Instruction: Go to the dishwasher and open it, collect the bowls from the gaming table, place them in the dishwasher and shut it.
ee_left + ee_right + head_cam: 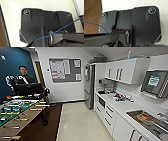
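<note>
The dishwasher and the bowls are out of view. I face a kitchen from the head view. A white counter (122, 107) with white drawers and doors below it runs along the right wall. Both wrist views look down past the robot's own dark plate at pale floor (12, 25) and a strip of brown floor (91, 16).
A green-field table-football table (17, 112) with rods fills the left on dark brown floor. A person (23, 75) stands behind it at a dark monitor. A steel fridge (88, 84) stands at the back, and a steel sink (150, 120) lies near right. Pale floor (80, 122) runs ahead.
</note>
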Tool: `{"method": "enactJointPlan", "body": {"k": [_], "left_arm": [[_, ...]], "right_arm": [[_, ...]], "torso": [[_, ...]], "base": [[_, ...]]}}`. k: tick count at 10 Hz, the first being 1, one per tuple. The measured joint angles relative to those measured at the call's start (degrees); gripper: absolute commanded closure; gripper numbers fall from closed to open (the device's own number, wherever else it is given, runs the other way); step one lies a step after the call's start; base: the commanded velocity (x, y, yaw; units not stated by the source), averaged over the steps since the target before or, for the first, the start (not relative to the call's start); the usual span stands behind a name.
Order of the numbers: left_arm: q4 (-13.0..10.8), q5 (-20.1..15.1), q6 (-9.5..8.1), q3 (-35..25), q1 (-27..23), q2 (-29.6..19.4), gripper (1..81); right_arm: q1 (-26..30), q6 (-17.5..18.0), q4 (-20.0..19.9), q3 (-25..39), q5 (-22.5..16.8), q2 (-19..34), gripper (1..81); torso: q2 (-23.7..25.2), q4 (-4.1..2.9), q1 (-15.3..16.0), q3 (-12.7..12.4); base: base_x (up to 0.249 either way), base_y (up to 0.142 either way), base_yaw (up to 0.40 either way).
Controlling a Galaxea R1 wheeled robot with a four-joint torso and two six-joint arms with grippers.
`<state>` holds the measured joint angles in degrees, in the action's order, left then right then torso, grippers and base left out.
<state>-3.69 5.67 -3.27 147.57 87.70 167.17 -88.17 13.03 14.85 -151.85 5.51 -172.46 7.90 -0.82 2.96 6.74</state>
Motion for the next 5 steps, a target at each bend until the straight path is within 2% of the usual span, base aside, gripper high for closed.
{"method": "enactJointPlan", "body": {"k": [3,5], "left_arm": [[0.0,0.13,0.0,-4.27,0.12,-2.45,1.0],[0.01,0.09,0.02,-8.07,0.17,-4.62,1.0]], "right_arm": [[0.28,0.0,0.2,10.91,-0.13,4.99,1.0],[0.22,0.0,0.22,14.74,-0.15,7.22,1.0]], "torso": [[0.0,0.0,0.0,0.0],[0.0,0.0,0.0,0.0]], "base": [[0.0,0.0,0.325],[0.0,0.0,0.317]]}}
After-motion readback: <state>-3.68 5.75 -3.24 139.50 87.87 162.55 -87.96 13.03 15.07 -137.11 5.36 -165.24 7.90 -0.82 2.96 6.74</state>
